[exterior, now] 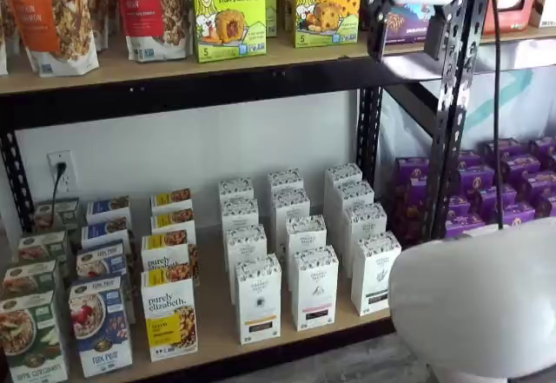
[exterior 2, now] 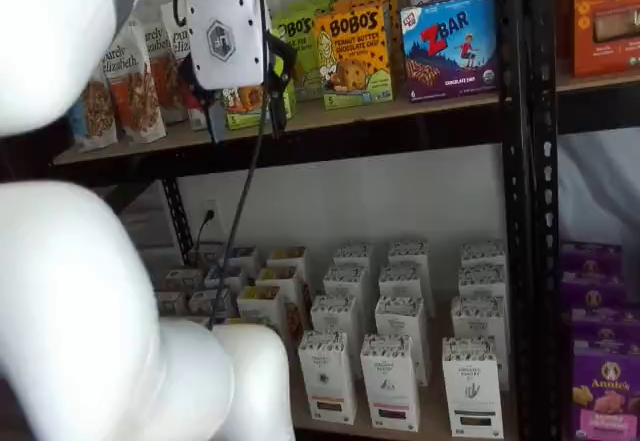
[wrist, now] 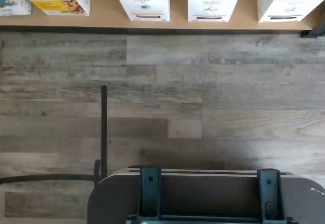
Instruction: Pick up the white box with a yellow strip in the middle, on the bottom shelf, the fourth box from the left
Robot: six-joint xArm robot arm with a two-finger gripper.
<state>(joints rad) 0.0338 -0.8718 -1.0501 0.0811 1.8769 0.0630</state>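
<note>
Bottom shelf (wrist: pixel 101 18) carries the white box (exterior: pixel 258 298) at its front edge, untouched. My gripper (exterior 2: pixel 243 111) hangs high, claw spread and empty; I judge the approach is next, descending squarely toward that carton.

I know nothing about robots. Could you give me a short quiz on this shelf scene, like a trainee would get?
1. True or false: the tall white carton with the yellowish-brown strip stands at the front of its row on the pale wooden bottom shelf.
2. Which box is its front-row neighbour on the wall socket's side?
A. a purple box
B. the white "purely elizabeth" box with a yellow panel
C. a green Bobo's box
3. Is the white-bodied tool with black fingers down at the bottom shelf or up by the upper shelf?

Key: 1 true; 2 B; 3 up by the upper shelf, well apart from the carton.
</note>
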